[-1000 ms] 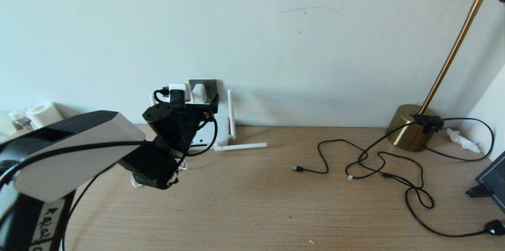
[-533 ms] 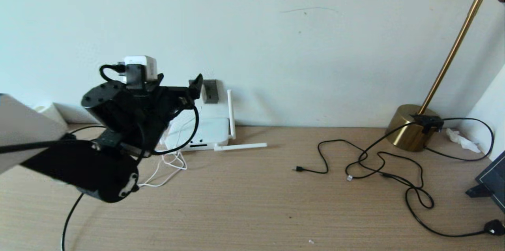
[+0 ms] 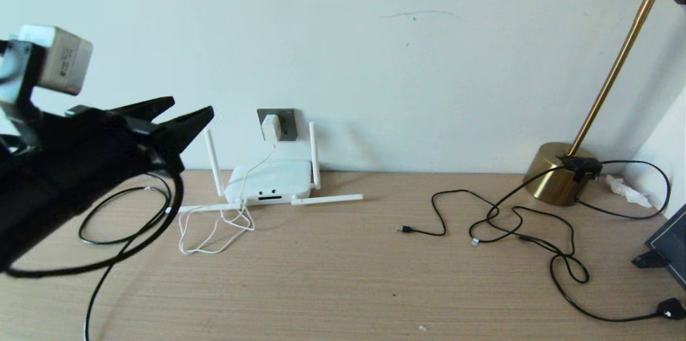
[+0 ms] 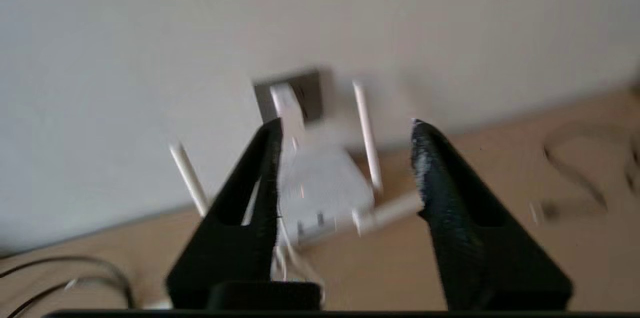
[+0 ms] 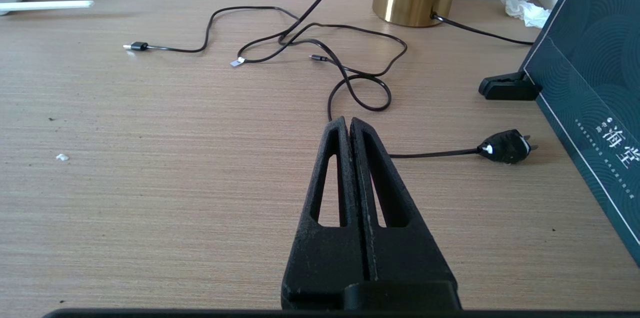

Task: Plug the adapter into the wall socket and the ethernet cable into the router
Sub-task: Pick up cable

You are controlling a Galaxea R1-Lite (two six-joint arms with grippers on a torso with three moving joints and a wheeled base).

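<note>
A: Nearest first: what has changed?

B: The left gripper (image 3: 190,109) has pulled back from the wall toward the robot's left and now hangs above the table (image 3: 343,287), jaws spread and holding nothing. A second ago it was right at the wall socket (image 3: 277,124).

A: And the adapter?

B: The adapter (image 3: 271,127) sits in the wall socket, its thin white cord (image 3: 214,225) dropping to loose loops on the table before the router (image 3: 270,183).

A: The ethernet cable?

B: The ethernet cable (image 3: 126,223) curls on the table left of the router, apart from it.

A: What does only a wrist view give?

B: The right gripper (image 5: 349,123), jaws pressed together, well above the table near a thin black cord (image 5: 360,83) and its black plug (image 5: 506,146). The head view misses it. The left wrist view shows the router (image 4: 325,190) between its fingers (image 4: 260,158), blurred.

A: Farthest back?

B: A brass lamp (image 3: 560,172) by the wall.
</note>
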